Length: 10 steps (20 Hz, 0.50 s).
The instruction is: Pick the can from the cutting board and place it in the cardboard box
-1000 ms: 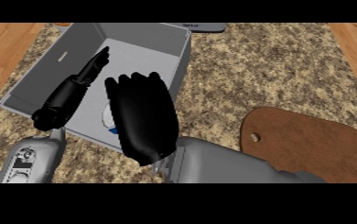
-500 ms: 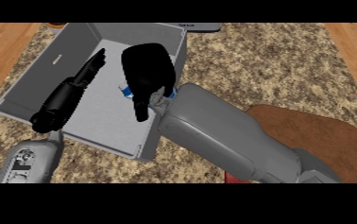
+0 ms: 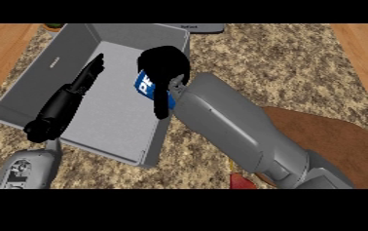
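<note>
My right hand [image 3: 164, 65] hangs over the right inner side of the grey box [image 3: 64, 59], its fingers curled round a blue can [image 3: 146, 85] with white lettering. Only part of the can shows below the palm. The can is above the box floor, close to the right wall. My left hand [image 3: 68, 98] rests over the box's left half with straight fingers pointing up, holding nothing. The brown cutting board [image 3: 316, 132] lies at the right, partly hidden by my right forearm.
The speckled counter [image 3: 266, 64] spreads to the right of the box. A small red object [image 3: 241, 181] peeks out under my right forearm at the lower edge. A grey item [image 3: 201, 28] sits at the counter's far edge.
My right hand has moved slightly to the right over the box with the can, and more of the blue can now shows. The left hand has stayed still.
</note>
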### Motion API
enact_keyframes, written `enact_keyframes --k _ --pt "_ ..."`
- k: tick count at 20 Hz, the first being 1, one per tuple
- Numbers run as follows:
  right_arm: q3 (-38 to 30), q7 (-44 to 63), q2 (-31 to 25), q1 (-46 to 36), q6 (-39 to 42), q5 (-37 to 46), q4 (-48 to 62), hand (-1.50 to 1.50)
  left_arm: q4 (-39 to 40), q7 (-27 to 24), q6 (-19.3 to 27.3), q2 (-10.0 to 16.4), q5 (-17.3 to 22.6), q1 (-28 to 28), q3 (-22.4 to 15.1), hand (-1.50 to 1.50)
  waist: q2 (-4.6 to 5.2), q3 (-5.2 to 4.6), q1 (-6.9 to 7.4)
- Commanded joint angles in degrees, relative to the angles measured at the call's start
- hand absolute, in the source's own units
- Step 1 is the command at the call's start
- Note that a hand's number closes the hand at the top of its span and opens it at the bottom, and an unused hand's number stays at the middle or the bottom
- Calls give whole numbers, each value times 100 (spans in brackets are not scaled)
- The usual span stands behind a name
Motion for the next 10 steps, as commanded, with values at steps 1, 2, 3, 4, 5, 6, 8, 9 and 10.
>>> enact_keyframes --k 1,2,3,4,5,6,8,9,10 --pt "-197 -911 -104 264 38 -53 -97 -150 187 -70 1 -67 -5 -2 30 0 15 -5 -72" --pt "-171 -1066 39 264 -567 -131 -25 -150 203 -167 7 -84 -75 20 -47 0 35 -5 -4" --pt "-395 -1316 39 390 -872 -145 -116 -150 56 44 173 -235 -206 -67 -193 0 37 0 -28" --pt "-755 -1266 40 88 -1164 -467 -199 -150 260 -238 -30 20 -40 -23 53 0 65 -4 69" --pt "-915 -1417 40 342 -1459 -692 -359 -150 90 -132 -98 -49 47 -6 -23 0 51 3 75" --pt "-1346 -1358 40 529 -1757 -1136 -670 -150 -73 76 -41 -30 59 -74 26 0 10 23 56" --pt "-1810 -1509 41 656 -2245 -1720 -796 -150 -1 -33 64 -166 -107 -30 -146 0 46 19 76" --pt "-2006 -1468 41 788 -2525 -1971 -803 -150 109 -107 75 -129 -122 12 -92 0 61 14 75" --pt "-2018 -1516 41 841 -2607 -2233 -745 -150 195 -34 65 -119 -141 -291 -93 0 75 8 38"
